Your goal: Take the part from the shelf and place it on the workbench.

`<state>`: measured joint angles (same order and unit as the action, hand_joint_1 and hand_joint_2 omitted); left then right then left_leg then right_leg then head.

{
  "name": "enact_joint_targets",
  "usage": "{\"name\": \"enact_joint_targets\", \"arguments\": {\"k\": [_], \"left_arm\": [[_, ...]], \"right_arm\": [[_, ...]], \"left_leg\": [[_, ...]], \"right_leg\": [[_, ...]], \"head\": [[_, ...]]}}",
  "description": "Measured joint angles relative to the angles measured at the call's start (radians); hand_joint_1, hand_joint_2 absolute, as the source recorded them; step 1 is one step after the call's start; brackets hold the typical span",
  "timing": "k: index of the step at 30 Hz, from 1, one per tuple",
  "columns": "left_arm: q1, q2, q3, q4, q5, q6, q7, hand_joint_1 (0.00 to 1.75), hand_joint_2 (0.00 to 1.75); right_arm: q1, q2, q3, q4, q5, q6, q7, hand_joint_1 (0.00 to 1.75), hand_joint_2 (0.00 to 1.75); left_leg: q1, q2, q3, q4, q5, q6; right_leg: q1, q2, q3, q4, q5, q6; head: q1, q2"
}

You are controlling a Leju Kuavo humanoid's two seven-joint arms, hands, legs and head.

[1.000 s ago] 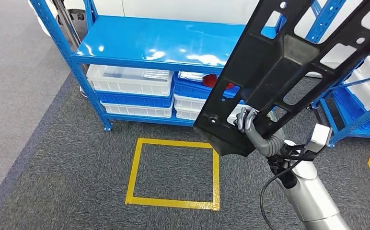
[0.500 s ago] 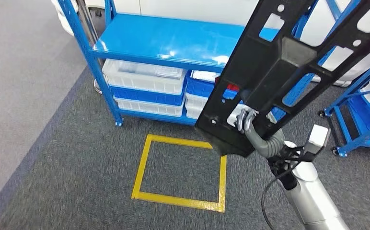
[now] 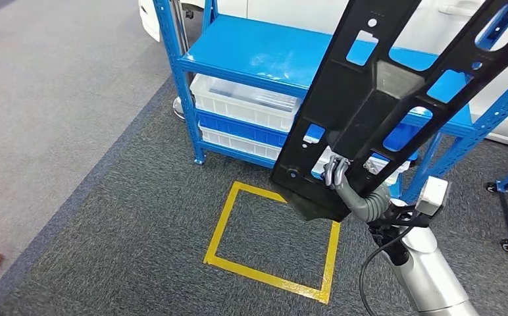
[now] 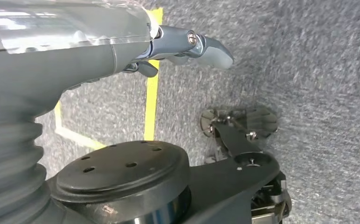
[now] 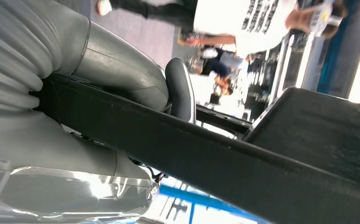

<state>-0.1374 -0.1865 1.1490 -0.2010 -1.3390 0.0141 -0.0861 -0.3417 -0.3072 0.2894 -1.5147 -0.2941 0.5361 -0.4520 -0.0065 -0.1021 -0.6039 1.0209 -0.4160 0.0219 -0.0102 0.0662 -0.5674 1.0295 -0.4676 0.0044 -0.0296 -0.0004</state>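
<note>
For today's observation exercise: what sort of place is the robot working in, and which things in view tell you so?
Probably a factory or warehouse parts area: blue steel shelving holding white and blue storage bins, a yellow taped square on grey carpet, and a large black part gripped by the right hand.

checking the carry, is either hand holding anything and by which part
The right hand grips the long black part near its lower end, fingers hooked through an opening in the frame. The left hand holds nothing.
</note>
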Motion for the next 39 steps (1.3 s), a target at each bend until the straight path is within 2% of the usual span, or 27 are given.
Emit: {"name": "enact_joint_targets", "arguments": {"k": [2, 4, 5, 7, 8, 9, 10, 11, 13, 14, 15, 17, 18, 20, 22, 24, 25, 26, 27, 29, 30, 32, 34, 35, 36, 38, 39], "left_arm": [[0.004, 0.0, 0.0, 0.0, 0.0, 0.001, -0.001, 0.0, 1.75], [0.007, 0.001, 0.0, 0.0, 0.0, 0.002, -0.001, 0.0, 1.75], [0.007, 0.002, 0.0, 0.0, 0.0, 0.002, 0.0, 0.0, 1.75], [0.006, 0.002, 0.0, 0.0, 0.0, 0.003, 0.0, 0.0, 1.75], [0.007, 0.002, 0.0, 0.0, 0.0, 0.003, 0.001, 0.0, 1.75], [0.008, 0.002, 0.0, 0.0, 0.0, 0.003, 0.001, 0.0, 1.75], [0.01, 0.002, 0.0, 0.0, 0.0, 0.003, 0.002, 0.0, 1.75], [0.011, 0.003, 0.0, 0.0, 0.0, 0.003, 0.002, 0.0, 1.75], [0.013, 0.003, 0.0, 0.0, -0.001, 0.004, 0.002, 0.0, 1.75], [0.014, 0.004, 0.0, 0.0, -0.001, 0.004, 0.002, 0.0, 1.75], [0.016, 0.004, 0.0, 0.0, 0.0, 0.004, 0.003, 0.0, 1.75], [0.025, 0.004, 0.001, 0.0, 0.006, 0.005, 0.006, 0.0, 1.75], [0.03, 0.005, 0.001, 0.0, 0.011, 0.007, 0.007, 0.0, 1.75], [0.033, 0.006, 0.003, 0.0, 0.021, 0.013, 0.007, 0.0, 1.75], [0.031, 0.007, 0.004, 0.0, 0.028, 0.017, 0.004, 0.0, 1.75], [0.03, 0.008, 0.004, 0.0, 0.03, 0.02, 0.0, 0.0, 1.75], [0.031, 0.008, 0.004, 0.0, 0.03, 0.02, -0.002, 0.0, 1.75], [0.032, 0.009, 0.004, 0.0, 0.029, 0.021, -0.005, 0.0, 1.75], [0.033, 0.009, 0.004, 0.0, 0.027, 0.021, -0.008, 0.0, 1.75], [0.032, 0.009, 0.004, 0.0, 0.02, 0.022, -0.016, 0.0, 1.75], [0.031, 0.009, 0.003, 0.0, 0.015, 0.022, -0.018, 0.0, 1.75], [0.031, 0.008, 0.001, 0.0, 0.006, 0.021, -0.021, 0.0, 1.75], [0.034, 0.008, 0.0, 0.0, -0.003, 0.021, -0.017, 0.0, 1.75], [0.035, 0.009, -0.001, 0.0, -0.007, 0.02, -0.015, 0.0, 1.75], [0.035, 0.009, -0.003, 0.0, -0.009, 0.02, -0.011, 0.0, 1.75], [0.033, 0.008, -0.007, 0.0, -0.011, 0.021, -0.005, 0.0, 1.75], [0.032, 0.008, -0.008, 0.0, -0.011, 0.021, -0.002, 0.0, 1.75]], "right_arm": [[-0.002, 0.0, 0.0, 0.0, 0.002, 0.001, 0.0, 1.71, 1.75], [-0.004, 0.001, 0.0, 0.0, 0.003, 0.004, 0.0, 1.71, 1.75], [-0.004, 0.002, 0.0, 0.0, 0.003, 0.005, -0.001, 1.71, 1.75], [-0.003, 0.002, 0.0, 0.0, 0.004, 0.006, -0.002, 1.71, 1.75], [-0.001, 0.002, 0.0, 0.0, 0.005, 0.006, -0.002, 1.71, 1.75], [0.0, 0.002, 0.0, 0.0, 0.006, 0.006, -0.002, 1.71, 1.75], [0.001, 0.002, 0.0, 0.0, 0.007, 0.007, -0.001, 1.71, 1.75], [0.001, 0.003, 0.0, 0.0, 0.008, 0.008, -0.002, 1.71, 1.75], [0.002, 0.002, 0.0, 0.0, 0.009, 0.01, -0.004, 1.71, 1.75], [0.001, 0.002, 0.0, 0.0, 0.01, 0.012, -0.005, 1.71, 1.75], [0.001, 0.002, 0.0, 0.0, 0.01, 0.016, -0.007, 1.71, 1.75], [-0.003, 0.003, 0.0, 0.0, 0.011, 0.027, -0.01, 1.71, 1.75], [-0.007, 0.005, 0.001, 0.001, 0.011, 0.032, -0.011, 1.71, 1.75], [-0.018, 0.011, 0.005, 0.004, 0.012, 0.036, -0.012, 1.71, 1.75], [-0.027, 0.016, 0.011, 0.009, 0.013, 0.036, -0.012, 1.71, 1.75], [-0.029, 0.017, 0.017, 0.015, 0.013, 0.036, -0.012, 1.71, 1.75], [-0.029, 0.018, 0.02, 0.018, 0.012, 0.036, -0.012, 1.71, 1.75], [-0.03, 0.018, 0.023, 0.019, 0.012, 0.036, -0.013, 1.71, 1.75], [-0.03, 0.018, 0.026, 0.02, 0.01, 0.036, -0.013, 1.71, 1.75], [-0.032, 0.018, 0.029, 0.019, 0.005, 0.035, -0.015, 1.71, 1.75], [-0.031, 0.016, 0.03, 0.018, 0.002, 0.035, -0.017, 1.71, 1.75], [-0.025, 0.012, 0.03, 0.014, -0.002, 0.034, -0.02, 1.71, 1.75], [-0.019, 0.008, 0.03, 0.009, -0.006, 0.034, -0.022, 1.71, 1.75], [-0.018, 0.008, 0.03, 0.006, -0.008, 0.033, -0.024, 1.71, 1.75], [-0.017, 0.007, 0.029, 0.003, -0.009, 0.033, -0.025, 1.71, 1.75], [-0.014, 0.006, 0.029, 0.0, -0.011, 0.033, -0.026, 1.71, 1.75], [-0.014, 0.005, 0.029, 0.0, -0.011, 0.033, -0.026, 1.71, 1.75]], "left_leg": [[0.001, -0.018, -0.008, -0.002, 0.006, -0.013], [-0.002, 0.007, -0.023, 0.023, -0.014, -0.022], [-0.003, 0.033, -0.041, 0.064, -0.041, -0.026], [0.0, 0.078, -0.096, 0.194, -0.112, -0.034], [0.002, 0.086, -0.12, 0.253, -0.137, -0.037], [0.004, 0.091, -0.131, 0.286, -0.146, -0.039], [0.006, 0.094, -0.12, 0.276, -0.134, -0.041], [0.007, 0.1, -0.089, 0.226, -0.107, -0.041], [0.003, 0.137, -0.004, 0.075, -0.051, -0.035], [0.0, 0.151, 0.023, 0.022, -0.036, -0.028], [-0.003, 0.16, 0.036, -0.006, -0.031, -0.02], [-0.005, 0.145, 0.033, -0.014, -0.028, -0.005], [-0.004, 0.135, 0.032, -0.017, -0.024, 0.001], [0.0, 0.117, 0.032, -0.025, -0.014, 0.013], [0.001, 0.096, 0.028, -0.026, -0.008, 0.02], [0.0, 0.072, 0.025, -0.024, -0.006, 0.022], [-0.001, 0.061, 0.024, -0.023, -0.005, 0.021], [-0.001, 0.05, 0.024, -0.022, -0.005, 0.021], [-0.001, 0.038, 0.024, -0.02, -0.005, 0.02], [-0.002, 0.011, 0.023, -0.014, -0.005, 0.017], [-0.002, -0.002, 0.02, -0.011, -0.005, 0.013], [0.001, -0.025, 0.011, -0.008, -0.002, 0.001], [0.004, -0.038, 0.003, -0.01, 0.001, -0.012], [0.001, -0.021, -0.002, -0.002, -0.006, -0.017], [-0.001, 0.007, -0.015, 0.024, -0.024, -0.021], [0.001, 0.069, -0.067, 0.137, -0.087, -0.03], [0.005, 0.082, -0.098, 0.206, -0.117, -0.035]], "right_leg": [[0.0, -0.019, -0.001, -0.007, 0.005, -0.003], [-0.005, -0.044, 0.001, -0.019, 0.014, -0.012], [-0.007, -0.057, 0.001, -0.025, 0.018, -0.016], [-0.003, -0.082, -0.002, -0.027, 0.021, -0.019], [-0.002, -0.095, -0.003, -0.026, 0.021, -0.019], [-0.002, -0.109, -0.005, -0.026, 0.021, -0.019], [-0.002, -0.122, -0.006, -0.025, 0.021, -0.018], [-0.002, -0.134, -0.005, -0.025, 0.021, -0.017], [0.001, -0.157, -0.003, -0.023, 0.019, -0.012], [0.003, -0.165, -0.003, -0.022, 0.019, -0.008], [0.005, -0.174, -0.002, -0.021, 0.019, -0.003], [0.007, -0.191, -0.001, -0.022, 0.02, 0.007], [0.005, -0.186, -0.002, -0.019, 0.017, 0.013], [-0.001, -0.138, -0.022, 0.028, -0.018, 0.023], [-0.003, -0.084, -0.081, 0.156, -0.084, 0.027], [-0.003, -0.072, -0.138, 0.276, -0.126, 0.028], [-0.003, -0.071, -0.15, 0.299, -0.125, 0.027], [-0.003, -0.07, -0.145, 0.286, -0.108, 0.025], [-0.003, -0.067, -0.125, 0.243, -0.078, 0.022], [-0.003, -0.031, -0.059, 0.102, -0.008, 0.013], [-0.004, -0.011, -0.031, 0.042, 0.012, 0.01], [-0.003, 0.009, -0.011, -0.009, 0.018, 0.007], [-0.005, -0.013, -0.009, -0.02, 0.023, 0.002], [-0.007, -0.025, -0.007, -0.027, 0.027, -0.002], [-0.01, -0.039, -0.004, -0.034, 0.03, -0.007], [-0.009, -0.066, -0.003, -0.04, 0.033, -0.012], [-0.007, -0.08, -0.004, -0.039, 0.033, -0.013]], "head": [[0.0, 0.0], [0.0, 0.0], [0.0, 0.0], [-0.001, 0.0], [-0.001, 0.0], [-0.001, 0.0], [-0.001, 0.0], [-0.001, 0.0], [-0.001, 0.0], [-0.001, 0.0], [-0.001, 0.0], [-0.001, 0.0], [0.0, 0.0], [0.0, 0.0], [0.0, 0.0], [0.0, 0.0], [0.0, 0.0], [0.0, 0.0], [0.0, 0.0], [0.0, 0.0], [0.0, 0.0], [0.0, 0.0], [0.0, 0.0], [-0.001, 0.0], [-0.001, 0.0], [-0.001, 0.0], [-0.001, 0.0]]}}
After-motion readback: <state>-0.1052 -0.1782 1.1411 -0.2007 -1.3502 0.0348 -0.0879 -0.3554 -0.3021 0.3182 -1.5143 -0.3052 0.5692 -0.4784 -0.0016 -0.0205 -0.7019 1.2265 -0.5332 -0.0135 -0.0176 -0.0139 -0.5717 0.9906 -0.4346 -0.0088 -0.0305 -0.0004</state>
